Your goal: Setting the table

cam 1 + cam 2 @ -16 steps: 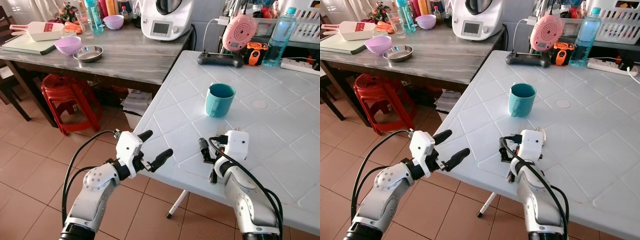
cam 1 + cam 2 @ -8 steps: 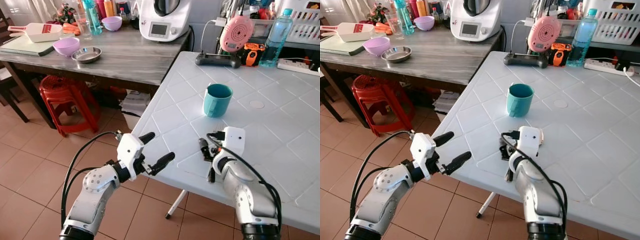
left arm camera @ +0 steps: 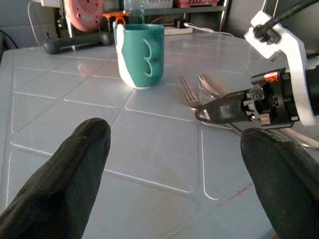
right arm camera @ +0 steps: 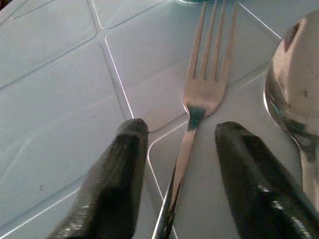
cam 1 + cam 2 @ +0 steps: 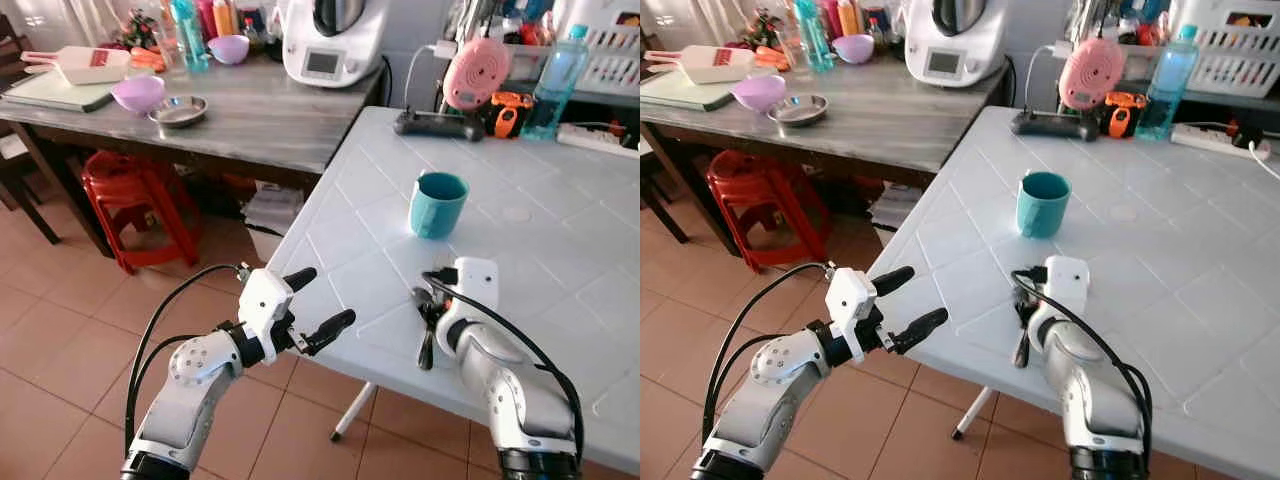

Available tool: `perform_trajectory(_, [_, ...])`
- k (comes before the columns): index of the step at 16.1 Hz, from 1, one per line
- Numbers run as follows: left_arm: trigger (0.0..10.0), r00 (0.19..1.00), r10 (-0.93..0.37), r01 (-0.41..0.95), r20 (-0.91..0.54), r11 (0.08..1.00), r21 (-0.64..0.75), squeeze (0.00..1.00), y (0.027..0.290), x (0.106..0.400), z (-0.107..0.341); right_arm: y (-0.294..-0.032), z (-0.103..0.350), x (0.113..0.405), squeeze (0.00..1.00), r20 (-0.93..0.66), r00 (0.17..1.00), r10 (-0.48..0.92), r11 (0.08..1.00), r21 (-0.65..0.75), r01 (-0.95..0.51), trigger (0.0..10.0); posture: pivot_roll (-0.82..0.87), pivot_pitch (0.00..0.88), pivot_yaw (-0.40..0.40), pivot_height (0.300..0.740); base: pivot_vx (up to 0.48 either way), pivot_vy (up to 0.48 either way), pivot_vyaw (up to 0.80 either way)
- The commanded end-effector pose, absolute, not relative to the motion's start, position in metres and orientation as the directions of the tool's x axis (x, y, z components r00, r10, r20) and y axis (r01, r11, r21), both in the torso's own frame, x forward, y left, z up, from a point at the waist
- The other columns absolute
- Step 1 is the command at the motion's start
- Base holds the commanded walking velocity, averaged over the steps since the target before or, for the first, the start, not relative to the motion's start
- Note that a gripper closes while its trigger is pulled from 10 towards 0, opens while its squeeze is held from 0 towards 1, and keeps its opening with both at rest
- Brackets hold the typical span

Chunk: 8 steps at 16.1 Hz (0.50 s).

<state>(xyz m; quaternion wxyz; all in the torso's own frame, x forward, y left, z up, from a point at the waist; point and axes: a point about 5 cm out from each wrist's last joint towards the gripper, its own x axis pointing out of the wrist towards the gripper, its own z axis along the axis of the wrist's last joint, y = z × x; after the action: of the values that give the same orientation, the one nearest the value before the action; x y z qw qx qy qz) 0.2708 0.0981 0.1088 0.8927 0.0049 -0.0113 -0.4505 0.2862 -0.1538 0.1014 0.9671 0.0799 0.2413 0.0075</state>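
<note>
On the white desk (image 5: 560, 240) a fork (image 4: 202, 102) lies flat beside a spoon (image 4: 294, 94), both near the teal mug (image 5: 438, 203). Low over the fork's handle hangs the right claw (image 4: 182, 199), fingers (image 4: 112, 189) apart on either side of it without gripping. Off the desk's near edge, the left claw (image 5: 322, 305) is spread wide, holding nothing.

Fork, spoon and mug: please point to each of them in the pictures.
Fork (image 4: 202, 94), right wrist view, on the neck below the tines.
Spoon (image 4: 296, 94), right wrist view, on the bowl.
Mug (image 3: 142, 55), left wrist view, on its side wall.
</note>
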Motion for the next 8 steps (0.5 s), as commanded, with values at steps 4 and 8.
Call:
perform_trajectory(4, [10.0, 0.576, -0.818, 0.817, 0.002, 0.576, 0.023, 0.00, 0.098, 0.269, 0.108, -0.164, 0.065, 0.263, 0.00, -0.640, 0.762, 0.098, 0.984, 0.177, 0.023, 0.0, -0.02, 0.048, 0.052, 0.740, 0.000, 0.000, 0.00])
perform_trajectory(8, [10.0, 0.570, -0.821, 0.821, -0.003, 0.570, 0.018, 0.00, 0.097, 0.268, 0.108, -0.177, 0.064, 0.267, 0.00, -0.646, 0.760, 0.072, 0.986, 0.163, 0.045, 0.0, -0.02, 0.049, 0.055, 0.740, 0.000, 0.000, 0.00])
